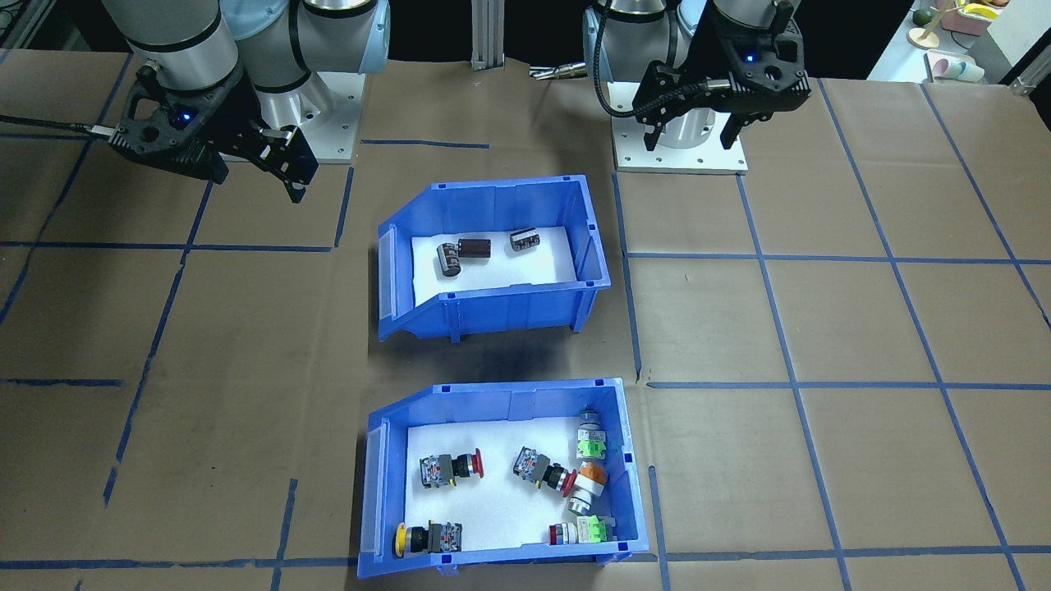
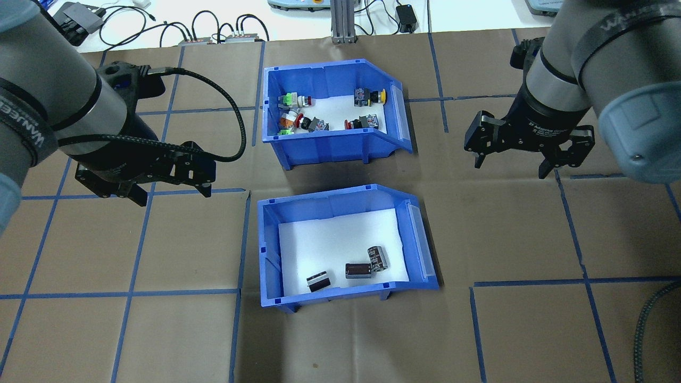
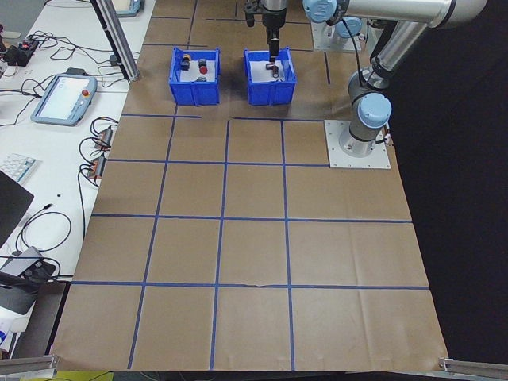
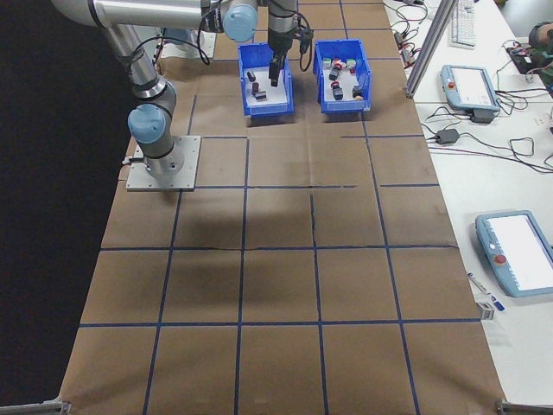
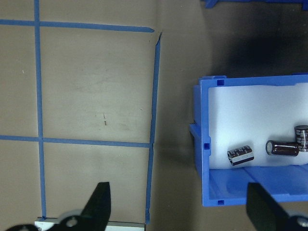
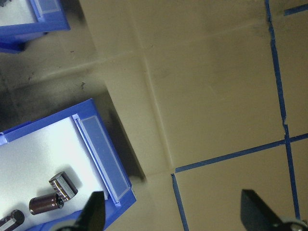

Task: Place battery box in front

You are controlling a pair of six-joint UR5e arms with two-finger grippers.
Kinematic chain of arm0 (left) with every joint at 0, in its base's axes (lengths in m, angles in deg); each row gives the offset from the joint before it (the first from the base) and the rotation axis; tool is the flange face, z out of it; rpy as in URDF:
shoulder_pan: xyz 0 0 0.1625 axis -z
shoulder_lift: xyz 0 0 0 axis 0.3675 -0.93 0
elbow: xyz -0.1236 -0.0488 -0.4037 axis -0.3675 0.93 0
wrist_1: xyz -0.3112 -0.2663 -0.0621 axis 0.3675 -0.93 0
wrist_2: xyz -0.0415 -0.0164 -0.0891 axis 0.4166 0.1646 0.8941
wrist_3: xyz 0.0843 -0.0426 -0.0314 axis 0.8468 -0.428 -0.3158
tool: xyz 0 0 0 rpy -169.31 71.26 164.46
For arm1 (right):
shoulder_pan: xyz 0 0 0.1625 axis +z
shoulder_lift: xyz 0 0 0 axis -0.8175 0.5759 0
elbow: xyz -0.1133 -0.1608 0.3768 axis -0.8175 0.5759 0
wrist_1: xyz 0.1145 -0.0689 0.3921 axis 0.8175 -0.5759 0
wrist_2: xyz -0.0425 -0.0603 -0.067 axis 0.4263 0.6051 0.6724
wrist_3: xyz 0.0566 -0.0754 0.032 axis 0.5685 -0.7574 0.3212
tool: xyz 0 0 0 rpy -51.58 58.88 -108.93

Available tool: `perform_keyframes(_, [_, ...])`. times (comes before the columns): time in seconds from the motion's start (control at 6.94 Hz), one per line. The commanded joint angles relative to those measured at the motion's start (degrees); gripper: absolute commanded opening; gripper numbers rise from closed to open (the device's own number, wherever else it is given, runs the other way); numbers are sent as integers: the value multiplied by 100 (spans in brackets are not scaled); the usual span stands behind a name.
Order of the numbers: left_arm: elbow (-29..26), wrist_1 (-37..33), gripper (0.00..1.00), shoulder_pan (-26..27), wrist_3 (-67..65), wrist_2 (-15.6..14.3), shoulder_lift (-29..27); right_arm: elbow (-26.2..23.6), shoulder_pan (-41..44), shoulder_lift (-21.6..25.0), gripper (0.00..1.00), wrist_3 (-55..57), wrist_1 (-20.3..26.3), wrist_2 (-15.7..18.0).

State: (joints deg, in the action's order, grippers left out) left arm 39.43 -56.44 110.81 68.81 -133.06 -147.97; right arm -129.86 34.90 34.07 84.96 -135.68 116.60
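Nothing gripped yet: left gripper (image 2: pixel 169 190) and right gripper (image 2: pixel 517 163) both spread wide, empty, hovering. Battery box (image 2: pixel 340 287) resting on the table between them, slightly nearer the robot, untouched. Whole grasp-and-move apparently left to do.

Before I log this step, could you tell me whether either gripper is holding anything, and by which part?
Nothing is held. The left gripper and right gripper both hang open above the table, either side of the blue plastic battery box.
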Motion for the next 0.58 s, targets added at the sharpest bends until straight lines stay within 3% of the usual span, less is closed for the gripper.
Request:
perform_keyframes(0.0, [37,39,100,-74,4,-1,-45,0,0,0,100,0,-8,0])
perform_keyframes(0.43, [38,40,100,-100,-48,-1,-159,0,0,17,100,-9,9,0])
